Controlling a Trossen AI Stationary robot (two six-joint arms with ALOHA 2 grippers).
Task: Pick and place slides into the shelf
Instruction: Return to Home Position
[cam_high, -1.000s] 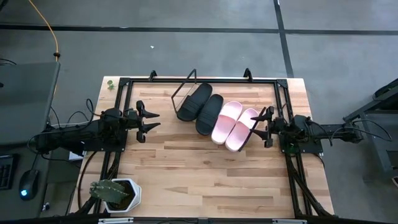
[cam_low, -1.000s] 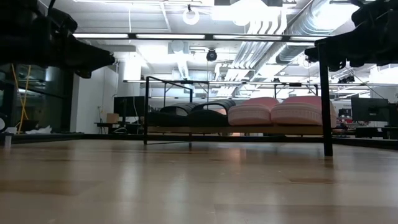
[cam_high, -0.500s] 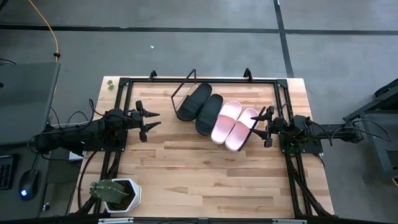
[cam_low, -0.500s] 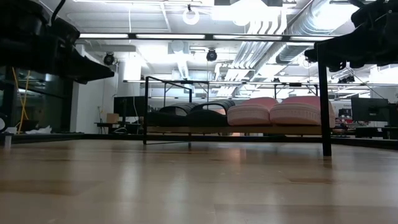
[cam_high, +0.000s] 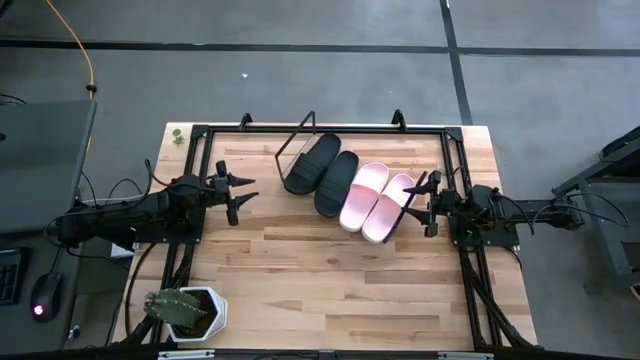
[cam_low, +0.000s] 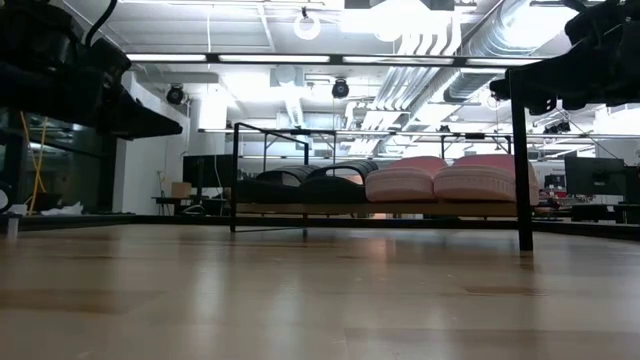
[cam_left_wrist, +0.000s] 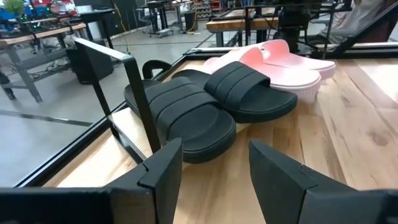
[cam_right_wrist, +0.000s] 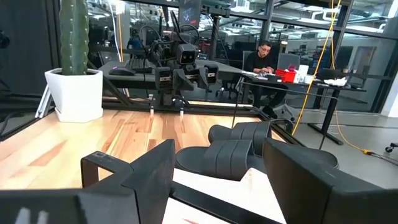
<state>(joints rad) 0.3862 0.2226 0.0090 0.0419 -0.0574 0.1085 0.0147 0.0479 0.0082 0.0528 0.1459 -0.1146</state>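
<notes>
Seen from above, the table has a potted cactus nearest, at 8 o'clock by the front left corner. Farther in, the left gripper hangs at 10 o'clock, clear of the table. Its fingers stand moderately apart with nothing between them, and it points toward 3 o'clock, at the black slides. The right gripper hangs at 2 o'clock, raised as well. Its fingers are spread wide and hold nothing. It sits just beside the right end of the shelf and the outer one of the pink slides. The shelf stands askew between 12 and 1 o'clock, low over the table. All four slides lie on it in one row, straps up. The black slides are at the 11 o'clock end and the pink slides at the 3 o'clock end, each close against its neighbour. Farthest off, in the room past the left arm, a person sits at a desk.
</notes>
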